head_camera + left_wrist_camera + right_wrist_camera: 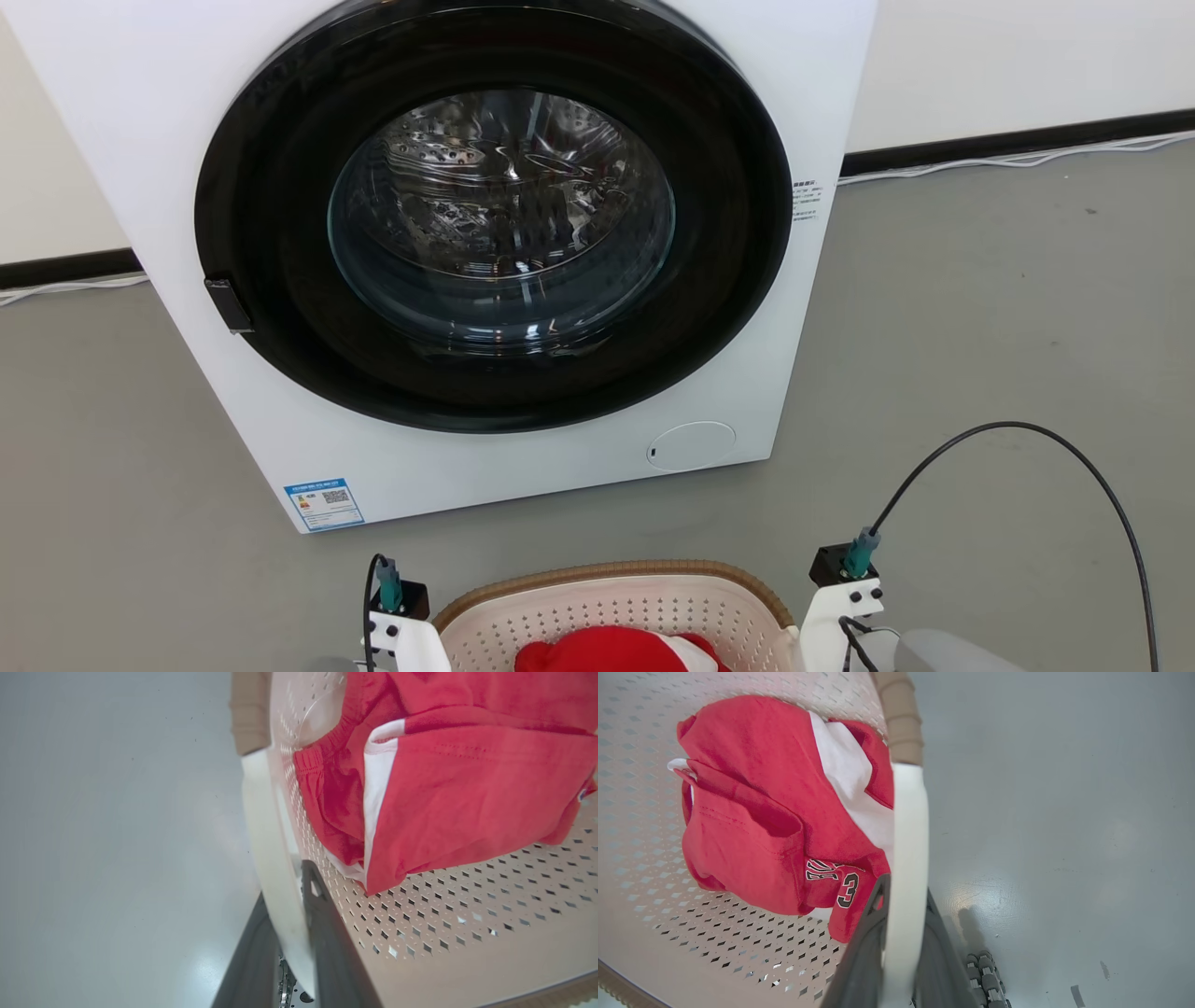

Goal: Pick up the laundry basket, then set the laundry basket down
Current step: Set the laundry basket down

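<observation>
As fingers (327, 933) clamp both handles (906, 849), the laundry basket (560, 621) sits between them.

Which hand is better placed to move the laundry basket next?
Neither alone: the left hand clamps the left handle, the right hand the right handle, so both should move the laundry basket together.
</observation>
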